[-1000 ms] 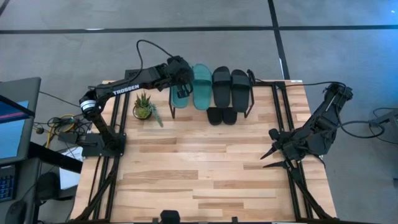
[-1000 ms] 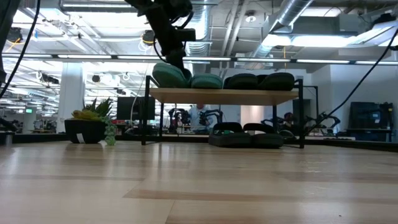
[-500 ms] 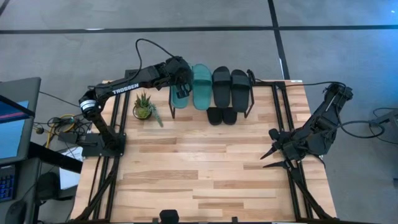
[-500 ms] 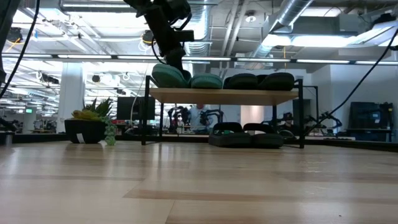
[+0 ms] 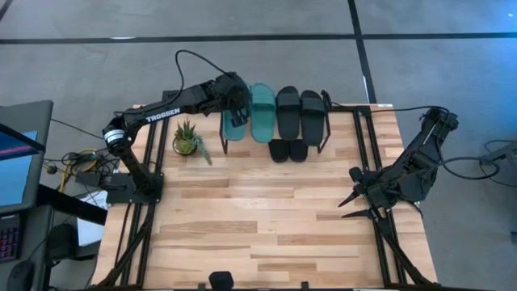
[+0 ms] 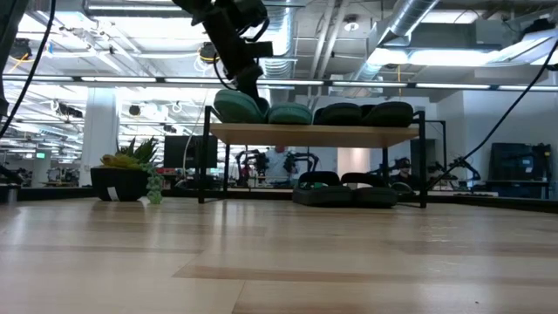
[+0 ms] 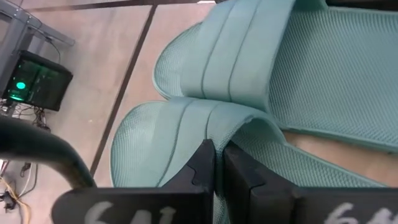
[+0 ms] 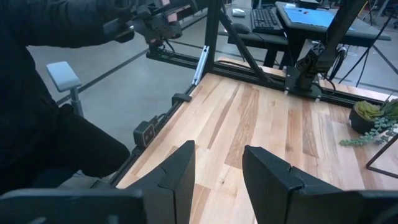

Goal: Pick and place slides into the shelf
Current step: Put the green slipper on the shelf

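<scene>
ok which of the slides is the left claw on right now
The outer teal slide at the shelf's left end, pinched by its strap in the left claw. Its teal mate and the black slides lie untouched.

On the shelf (image 5: 325, 121) at the table's (image 5: 266, 218) far edge, four slides (image 5: 275, 111) lie side by side; two more (image 5: 288, 151) sit beneath; a plant (image 5: 187, 138) stands left; my left gripper (image 5: 236, 109) rests over the leftmost slide.

The left arm (image 5: 166, 107) carries the white brand word "TROSSEN" along its dark link.
</scene>
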You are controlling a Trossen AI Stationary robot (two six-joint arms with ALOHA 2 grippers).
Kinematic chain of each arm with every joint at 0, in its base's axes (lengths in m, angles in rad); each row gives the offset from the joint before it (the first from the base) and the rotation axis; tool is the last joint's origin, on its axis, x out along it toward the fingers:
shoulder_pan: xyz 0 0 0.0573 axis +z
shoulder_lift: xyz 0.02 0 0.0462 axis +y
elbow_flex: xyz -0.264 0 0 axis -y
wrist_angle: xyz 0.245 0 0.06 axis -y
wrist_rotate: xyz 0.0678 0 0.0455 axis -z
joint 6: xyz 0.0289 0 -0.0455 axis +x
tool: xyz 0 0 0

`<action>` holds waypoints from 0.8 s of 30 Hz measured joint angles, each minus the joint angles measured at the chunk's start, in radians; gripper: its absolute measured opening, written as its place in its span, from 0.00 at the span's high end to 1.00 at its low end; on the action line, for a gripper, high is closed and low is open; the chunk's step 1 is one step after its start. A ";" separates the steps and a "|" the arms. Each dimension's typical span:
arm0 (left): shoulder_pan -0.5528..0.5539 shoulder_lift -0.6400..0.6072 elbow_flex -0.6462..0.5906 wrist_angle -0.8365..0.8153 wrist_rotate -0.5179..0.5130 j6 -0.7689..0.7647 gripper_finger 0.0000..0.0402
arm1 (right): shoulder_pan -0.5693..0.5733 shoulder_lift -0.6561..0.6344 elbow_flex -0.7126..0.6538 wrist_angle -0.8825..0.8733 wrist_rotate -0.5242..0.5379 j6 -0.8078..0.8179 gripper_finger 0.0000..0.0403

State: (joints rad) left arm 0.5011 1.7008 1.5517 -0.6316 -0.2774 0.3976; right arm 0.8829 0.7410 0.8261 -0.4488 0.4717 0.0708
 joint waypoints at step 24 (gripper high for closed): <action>0.004 -0.008 -0.002 0.020 -0.040 -0.081 1.00 | 0.000 0.000 0.000 -0.023 0.000 0.008 0.70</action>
State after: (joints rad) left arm 0.5053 1.6924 1.5501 -0.6111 -0.3176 0.3164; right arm 0.8829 0.7406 0.8261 -0.4713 0.4715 0.0792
